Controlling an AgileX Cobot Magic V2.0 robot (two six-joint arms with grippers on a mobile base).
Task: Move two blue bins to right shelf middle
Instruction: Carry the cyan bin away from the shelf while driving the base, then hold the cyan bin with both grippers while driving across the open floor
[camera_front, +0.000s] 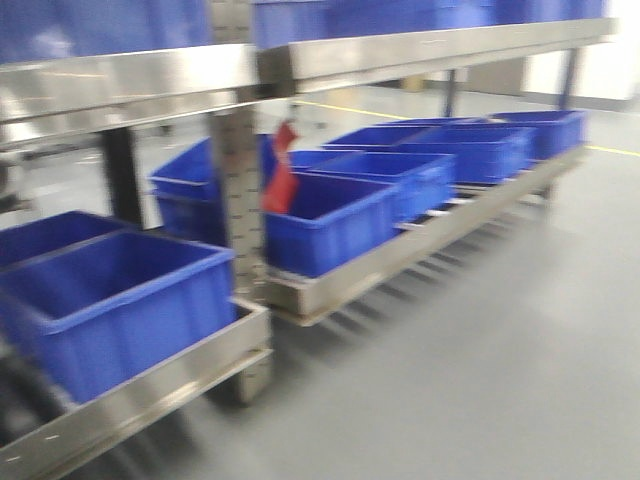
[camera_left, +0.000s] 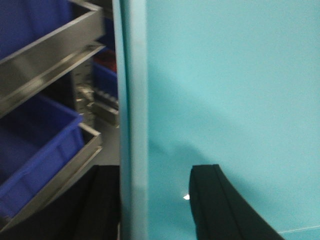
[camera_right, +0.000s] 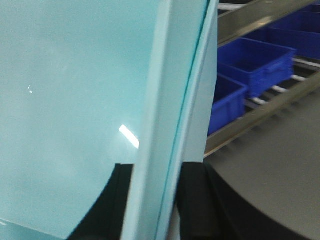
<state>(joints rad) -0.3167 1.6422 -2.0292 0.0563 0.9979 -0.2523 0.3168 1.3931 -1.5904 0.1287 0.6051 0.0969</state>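
Front view (motion-blurred): a steel shelf rack (camera_front: 400, 255) runs from lower left to upper right. Its low tier carries a row of dark blue bins (camera_front: 330, 225), and its upper tier (camera_front: 430, 48) spans the top of the frame. A red tag (camera_front: 280, 180) hangs beside the upright post (camera_front: 237, 190) at centre left. Grey floor (camera_front: 480, 360) fills the lower right.

Left wrist view: the left tool (camera_left: 150, 172) is pressed onto the left-held cyan bin (camera_left: 230, 75), with one black finger (camera_left: 220, 205) on the bin's broad face and the other on the far side of its thick rim. The bin fills the centre and right of the frame. Steel shelf rails (camera_left: 50, 50) and a dark blue shelf bin (camera_left: 35, 150) stand close by at left.

Right wrist view: the right tool (camera_right: 157, 170) pinches the rim of the right-held cyan bin (camera_right: 65, 90), which covers the left and centre of the frame. Further dark blue containers (camera_right: 260, 62) on a rack lie at upper right, above open floor.

It cannot be told whether the two wrist views show one pale bin or two.
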